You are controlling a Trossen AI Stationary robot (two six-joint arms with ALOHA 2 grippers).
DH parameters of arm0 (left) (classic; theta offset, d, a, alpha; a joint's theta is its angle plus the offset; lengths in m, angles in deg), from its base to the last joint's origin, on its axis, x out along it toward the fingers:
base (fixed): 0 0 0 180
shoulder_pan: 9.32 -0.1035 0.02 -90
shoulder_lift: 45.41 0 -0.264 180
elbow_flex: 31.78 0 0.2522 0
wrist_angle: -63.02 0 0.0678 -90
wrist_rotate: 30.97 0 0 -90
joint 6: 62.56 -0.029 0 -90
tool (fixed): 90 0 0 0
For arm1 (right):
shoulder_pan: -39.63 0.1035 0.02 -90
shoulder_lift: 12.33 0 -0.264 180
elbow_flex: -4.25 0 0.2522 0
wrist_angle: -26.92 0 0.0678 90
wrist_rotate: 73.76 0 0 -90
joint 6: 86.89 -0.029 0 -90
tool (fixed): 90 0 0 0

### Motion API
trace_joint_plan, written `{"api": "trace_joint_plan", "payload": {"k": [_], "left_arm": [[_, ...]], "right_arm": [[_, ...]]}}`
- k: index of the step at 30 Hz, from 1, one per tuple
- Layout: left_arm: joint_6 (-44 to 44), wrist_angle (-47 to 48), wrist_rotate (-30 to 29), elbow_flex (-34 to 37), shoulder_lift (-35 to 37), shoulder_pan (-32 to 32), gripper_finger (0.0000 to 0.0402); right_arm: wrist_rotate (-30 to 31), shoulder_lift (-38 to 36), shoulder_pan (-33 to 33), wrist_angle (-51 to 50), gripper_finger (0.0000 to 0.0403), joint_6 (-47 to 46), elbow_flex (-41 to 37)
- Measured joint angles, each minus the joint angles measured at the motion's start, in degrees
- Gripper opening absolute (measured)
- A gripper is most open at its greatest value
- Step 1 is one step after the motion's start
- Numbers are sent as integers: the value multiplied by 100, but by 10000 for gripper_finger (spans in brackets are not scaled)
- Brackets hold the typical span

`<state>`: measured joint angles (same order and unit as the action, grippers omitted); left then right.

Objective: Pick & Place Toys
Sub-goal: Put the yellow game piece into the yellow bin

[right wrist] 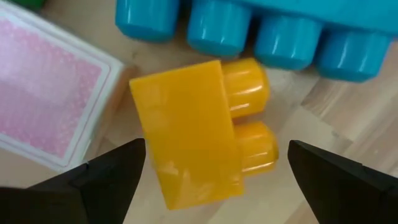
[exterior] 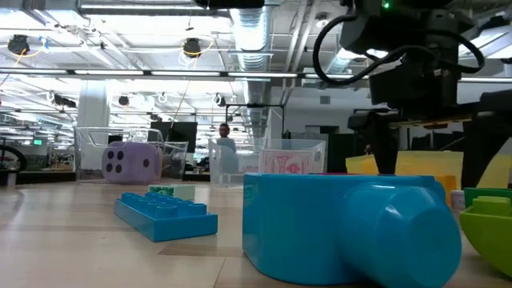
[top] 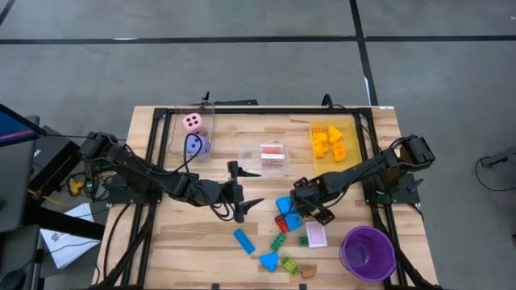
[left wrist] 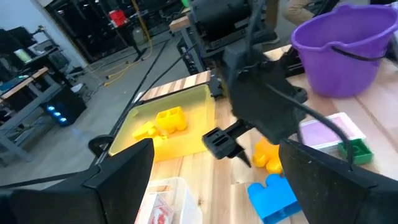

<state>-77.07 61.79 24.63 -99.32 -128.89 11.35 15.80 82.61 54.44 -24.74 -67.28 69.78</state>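
An orange-yellow brick lies on its side on the table, next to a light-blue brick and a pink-backed card. My right gripper hovers over it, pointing down and open. One finger stands on each side of the brick and neither touches it. More bricks lie scattered toward the near edge. My left gripper hangs open above the table's middle, holding nothing. A pink die and a purple die sit in a clear bin at the far left.
A yellow see-through bin holding yellow bricks stands at the far right. A small clear bin with cards stands at the middle. A purple cup sits at the near right corner. Bare wood lies at the near left.
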Motion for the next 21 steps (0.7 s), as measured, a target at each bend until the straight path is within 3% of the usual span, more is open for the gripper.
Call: {"api": "trace_joint_plan", "payload": {"k": [8,21], "left_arm": [[1,-2,52,0,0,2,342],[-1,0,72,0,0,2,342]], "right_arm": [[-11,0,4,88,374,-5,2],[-106,0,4,58,287,-117,3]]}}
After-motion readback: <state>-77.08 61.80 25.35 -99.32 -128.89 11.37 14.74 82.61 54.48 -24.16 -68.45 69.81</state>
